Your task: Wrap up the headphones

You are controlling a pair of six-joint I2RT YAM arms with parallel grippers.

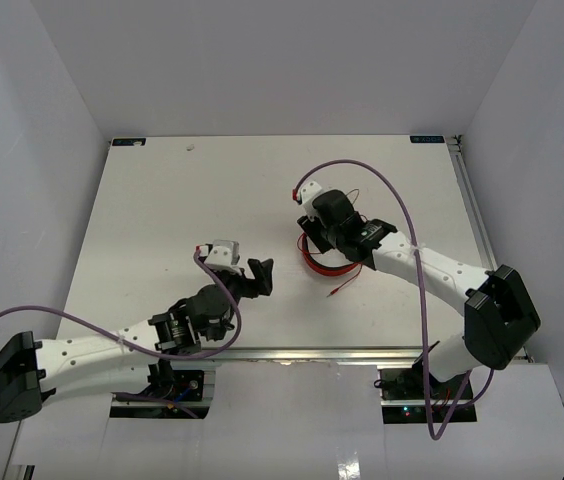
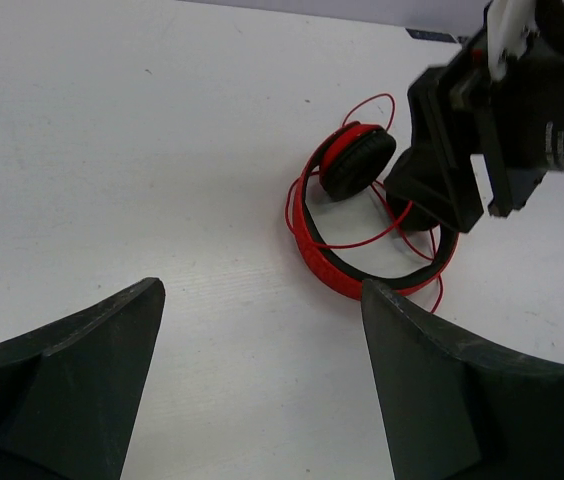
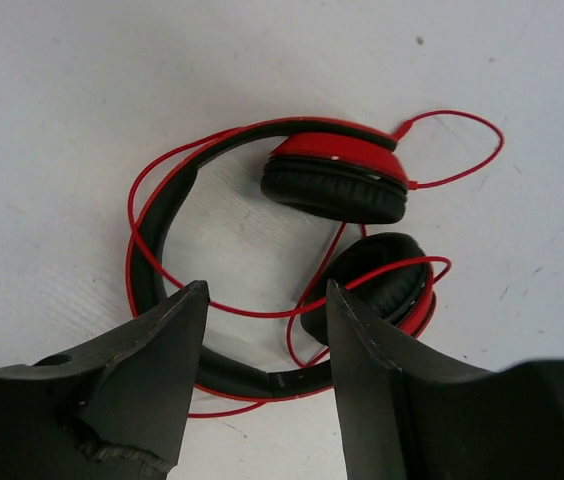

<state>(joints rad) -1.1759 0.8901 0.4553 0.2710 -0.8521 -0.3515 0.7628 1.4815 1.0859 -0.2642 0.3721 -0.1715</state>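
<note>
The red headphones (image 1: 320, 265) lie flat on the white table right of centre, mostly hidden under my right wrist in the top view. In the right wrist view both earcups (image 3: 337, 180) face black pads sideways, and the thin red cord (image 3: 252, 312) loops loosely over the headband (image 3: 150, 240) and earcups. My right gripper (image 3: 264, 300) is open just above them, its jaws astride the cord and the near headband. My left gripper (image 2: 260, 300) is open and empty, well above the table, left of the headphones (image 2: 327, 262).
The right arm's black wrist (image 2: 462, 150) hangs over the right-hand earcup in the left wrist view. A loose cord end (image 1: 344, 285) trails toward the near edge. Purple robot cables (image 1: 402, 205) arch above the table. White walls enclose three sides.
</note>
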